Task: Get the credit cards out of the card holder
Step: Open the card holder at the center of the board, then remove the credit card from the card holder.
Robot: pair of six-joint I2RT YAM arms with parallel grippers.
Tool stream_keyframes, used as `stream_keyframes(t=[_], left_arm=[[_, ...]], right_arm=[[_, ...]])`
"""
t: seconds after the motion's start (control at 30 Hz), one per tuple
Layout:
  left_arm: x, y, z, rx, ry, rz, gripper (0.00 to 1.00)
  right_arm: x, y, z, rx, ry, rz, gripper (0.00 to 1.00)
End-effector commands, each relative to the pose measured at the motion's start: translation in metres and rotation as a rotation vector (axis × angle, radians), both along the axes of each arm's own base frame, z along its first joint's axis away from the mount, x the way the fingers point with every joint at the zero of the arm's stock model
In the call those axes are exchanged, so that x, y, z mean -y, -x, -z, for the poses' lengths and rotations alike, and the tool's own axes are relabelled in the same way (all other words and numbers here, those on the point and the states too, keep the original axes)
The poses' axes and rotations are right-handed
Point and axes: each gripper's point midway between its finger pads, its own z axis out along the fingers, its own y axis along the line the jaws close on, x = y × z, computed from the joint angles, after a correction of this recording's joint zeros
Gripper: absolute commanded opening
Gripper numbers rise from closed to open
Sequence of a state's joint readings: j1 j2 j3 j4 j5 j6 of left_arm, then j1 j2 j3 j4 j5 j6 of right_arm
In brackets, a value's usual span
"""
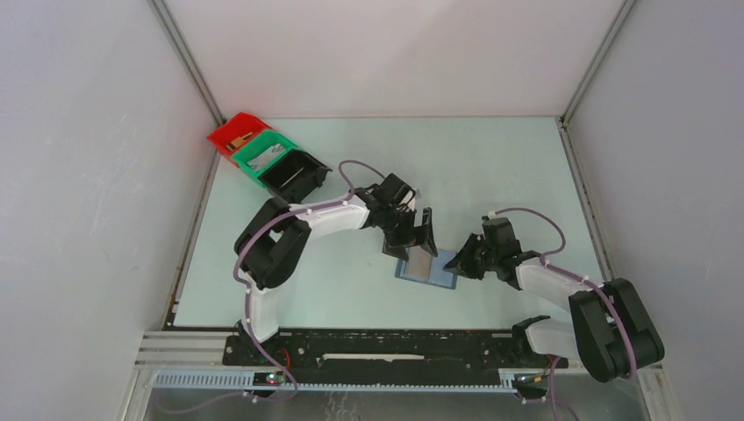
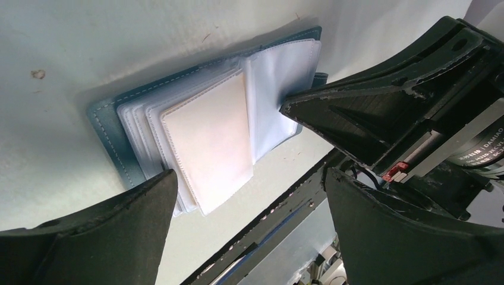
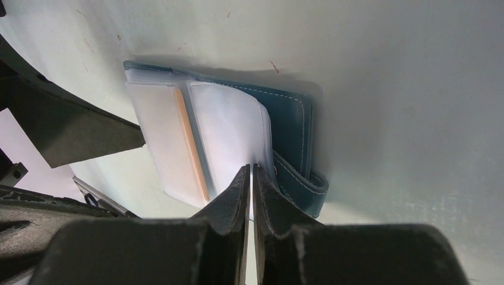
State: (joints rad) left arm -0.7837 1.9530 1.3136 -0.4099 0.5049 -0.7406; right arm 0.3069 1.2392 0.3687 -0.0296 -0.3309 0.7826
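The slate-blue card holder [image 1: 428,271] lies spread open on the table, its clear sleeves fanned up. It also shows in the left wrist view [image 2: 110,135] and the right wrist view [image 3: 291,116]. A pale card [image 2: 205,139] sits in the top sleeve, and its tan edge [image 3: 185,139] shows from the right wrist. My right gripper [image 3: 250,172] is shut on the edge of a clear sleeve next to the holder's tab [image 3: 306,187]. My left gripper [image 2: 249,228] is open and empty just above the holder's far-left edge. No card lies loose on the table.
A red bin [image 1: 233,133], a green bin [image 1: 262,154] and a black bin [image 1: 296,174] stand in a row at the back left. White walls close in the table on three sides. The right gripper's finger [image 2: 356,110] crosses the left wrist view.
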Motion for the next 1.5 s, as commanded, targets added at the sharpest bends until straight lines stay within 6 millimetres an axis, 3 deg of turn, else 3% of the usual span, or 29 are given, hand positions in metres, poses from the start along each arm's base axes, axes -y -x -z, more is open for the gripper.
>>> stream_keyframes(t=[0.0,0.2,0.47,0.6,0.87,0.97,1.07,1.2,1.33,1.47], left_arm=[[0.019,-0.006,-0.020,0.048,0.063,0.037,1.00],[0.034,0.000,-0.048,0.056,0.149,0.086,1.00],[0.055,0.011,-0.064,0.026,0.249,0.132,1.00],[0.070,0.012,-0.065,-0.008,0.297,0.143,1.00],[0.107,0.026,-0.062,-0.080,0.368,0.210,1.00],[0.115,0.023,-0.048,-0.105,0.352,0.197,1.00],[0.110,0.019,-0.035,-0.081,0.281,0.197,1.00],[0.092,0.001,-0.061,0.021,0.287,0.170,1.00],[0.056,-0.021,-0.094,0.101,0.330,0.095,1.00],[0.025,-0.026,-0.085,0.082,0.299,0.045,1.00]], right_arm=[[0.024,0.006,0.016,-0.031,0.122,0.037,0.13],[0.024,0.007,0.016,-0.032,0.123,0.037,0.13],[0.024,0.007,0.011,-0.026,0.106,0.049,0.13],[0.028,0.009,-0.001,0.016,0.075,0.065,0.15],[0.053,0.012,-0.030,0.136,0.066,0.151,0.34],[0.063,0.014,-0.037,0.156,0.059,0.191,0.35],[0.064,0.013,-0.046,0.190,0.048,0.195,0.35],[0.057,0.006,-0.067,0.251,-0.005,0.179,0.35],[0.045,-0.004,-0.085,0.293,-0.081,0.165,0.35],[0.022,-0.012,-0.100,0.320,-0.125,0.107,0.35]])
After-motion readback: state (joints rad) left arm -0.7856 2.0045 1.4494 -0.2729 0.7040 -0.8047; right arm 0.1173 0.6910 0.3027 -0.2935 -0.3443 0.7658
